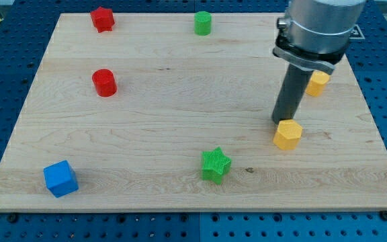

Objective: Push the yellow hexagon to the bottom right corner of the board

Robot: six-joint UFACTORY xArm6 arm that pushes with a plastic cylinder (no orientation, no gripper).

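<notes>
The yellow hexagon [288,134] lies on the wooden board [180,101] at the view's right, a little below mid-height. My tip [280,122] rests on the board just above and slightly left of the hexagon, touching or nearly touching its upper left edge. The dark rod rises from there to the grey arm body [318,30] at the view's top right. A second yellow block [318,83] sits above and to the right of the hexagon, partly hidden behind the arm; its shape is unclear.
A green star [216,165] lies at the bottom centre. A blue cube [60,179] is at the bottom left. A red cylinder [104,83] is at mid left, a red star-like block [102,19] at the top left, a green cylinder [203,23] at the top centre.
</notes>
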